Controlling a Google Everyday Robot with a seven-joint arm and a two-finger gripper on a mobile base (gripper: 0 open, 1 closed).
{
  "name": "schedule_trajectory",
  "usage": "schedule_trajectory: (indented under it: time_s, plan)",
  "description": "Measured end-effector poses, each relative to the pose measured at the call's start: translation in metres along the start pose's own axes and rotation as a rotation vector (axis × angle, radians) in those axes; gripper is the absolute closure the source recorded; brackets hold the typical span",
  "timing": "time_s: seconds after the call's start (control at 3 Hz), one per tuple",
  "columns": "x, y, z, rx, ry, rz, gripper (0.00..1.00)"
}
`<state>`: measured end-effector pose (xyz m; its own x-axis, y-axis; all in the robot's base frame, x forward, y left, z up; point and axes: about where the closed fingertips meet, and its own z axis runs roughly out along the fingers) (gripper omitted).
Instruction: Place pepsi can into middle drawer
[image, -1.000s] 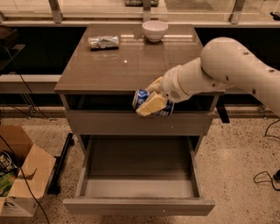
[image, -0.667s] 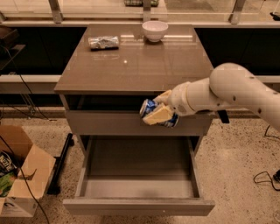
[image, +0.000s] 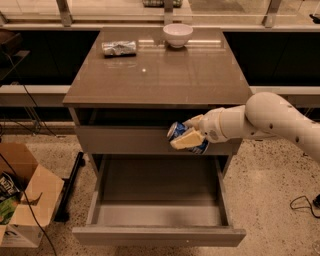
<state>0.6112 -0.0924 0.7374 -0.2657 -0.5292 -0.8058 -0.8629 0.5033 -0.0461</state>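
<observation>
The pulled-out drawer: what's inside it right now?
The middle drawer has a bare floor where it shows; nothing lies in it. Its front panel hides the nearest strip of floor. The tool, shut on the pepsi can, holds it above the drawer's rear, not inside.

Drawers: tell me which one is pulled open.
The middle drawer, lowest in view, has its tray pulled out. The grey front above it is shut. The gripper holds the pepsi can before that shut front, above the tray.
</observation>
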Motion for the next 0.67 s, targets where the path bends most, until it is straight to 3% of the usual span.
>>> schedule_trajectory:
  time_s: [0.33,0.67]
  plan:
    - [0.023,0.016,0.014,-0.004,0.030,0.026,1.00]
    - [0.065,0.047,0.036,-0.018,0.042,0.104,1.00]
